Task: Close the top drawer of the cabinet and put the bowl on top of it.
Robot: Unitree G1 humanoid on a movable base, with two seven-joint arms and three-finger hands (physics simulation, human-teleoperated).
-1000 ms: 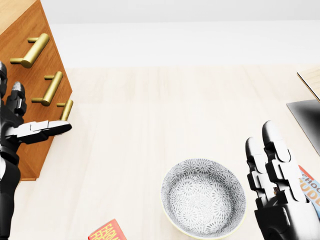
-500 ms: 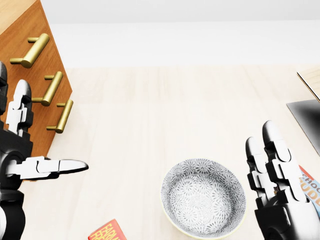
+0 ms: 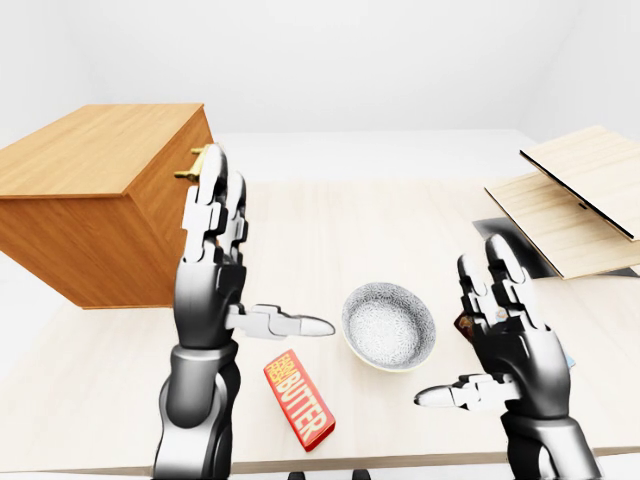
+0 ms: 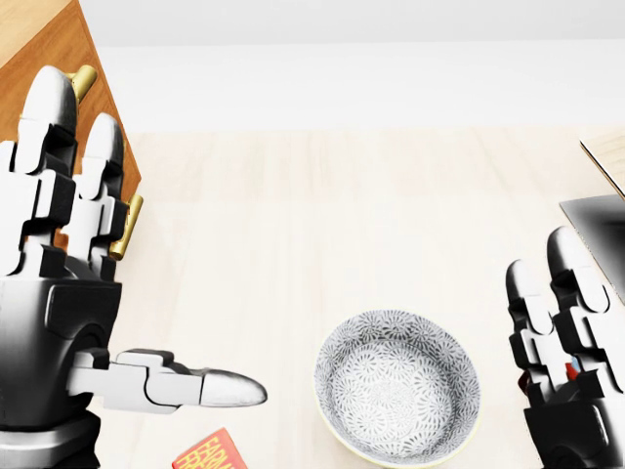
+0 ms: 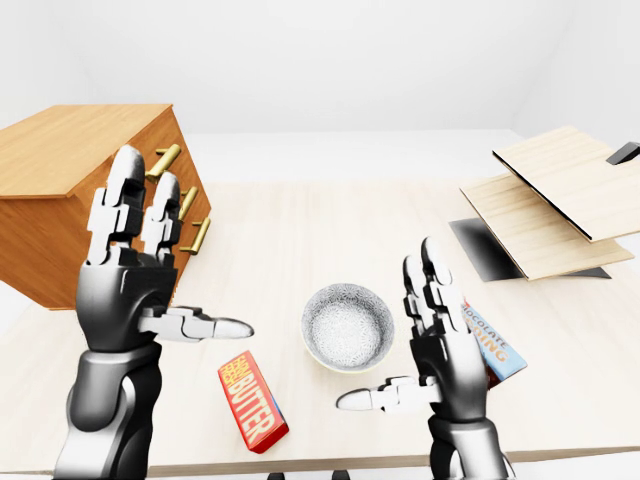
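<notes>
A wooden cabinet (image 5: 60, 190) stands at the left, with three brass handles (image 5: 165, 160) on its right face. The drawer fronts look flush from here. The grey-patterned bowl (image 4: 397, 388) sits upright on the pale table, low in the middle. My left hand (image 5: 175, 265) is raised and open between cabinet and bowl, fingers up and thumb pointing toward the bowl; it touches neither. In the head view it covers the middle handle and part of the top one. My right hand (image 3: 462, 325) stands open just right of the bowl, holding nothing.
A red butter box (image 5: 252, 400) lies near the table's bottom edge, left of the bowl. A chocolate pudding box (image 5: 490, 345) lies behind my right hand. Tilted wooden boards (image 5: 560, 200) and a dark panel (image 5: 490, 250) occupy the right side.
My left hand has risen and come closer to the camera, now hiding the middle cabinet handle and part of the top one. The right hand has slid slightly right. The bowl has not moved.
</notes>
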